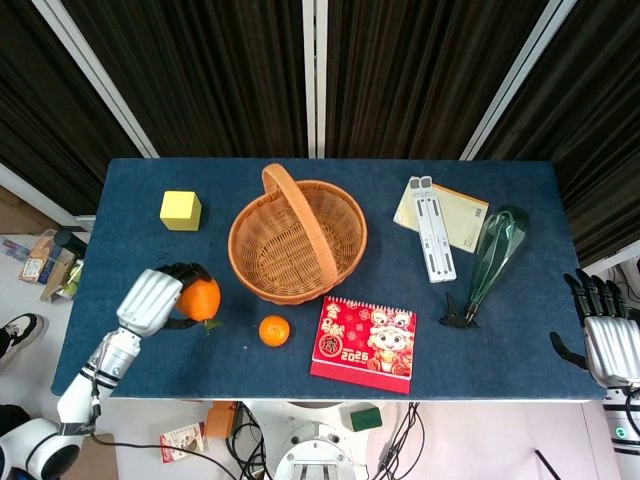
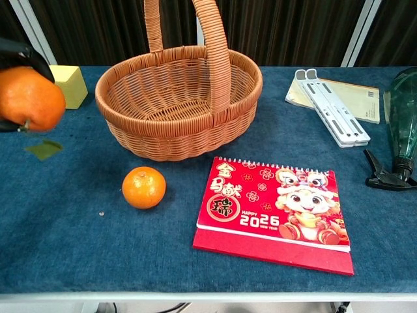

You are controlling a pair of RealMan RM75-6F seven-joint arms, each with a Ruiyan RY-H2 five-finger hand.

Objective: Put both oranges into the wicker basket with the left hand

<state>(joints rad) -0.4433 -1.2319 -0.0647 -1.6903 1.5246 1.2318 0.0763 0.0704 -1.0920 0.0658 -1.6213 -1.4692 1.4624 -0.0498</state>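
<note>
My left hand (image 1: 150, 300) holds the larger orange (image 1: 199, 298) lifted above the table, left of the wicker basket (image 1: 297, 240); a small leaf hangs under it. In the chest view that orange (image 2: 30, 99) is at the far left edge with dark fingers (image 2: 26, 52) curled over its top. The smaller orange (image 1: 274, 330) lies on the blue cloth in front of the basket, also seen in the chest view (image 2: 144, 187). The basket (image 2: 179, 98) holds nothing. My right hand (image 1: 608, 340) hangs off the table's right edge, fingers apart, holding nothing.
A red 2026 calendar (image 1: 364, 338) lies right of the small orange. A yellow cube (image 1: 180, 210) sits at the back left. A white folding stand on a notebook (image 1: 438, 222) and a green spray bottle (image 1: 492, 258) lie to the right.
</note>
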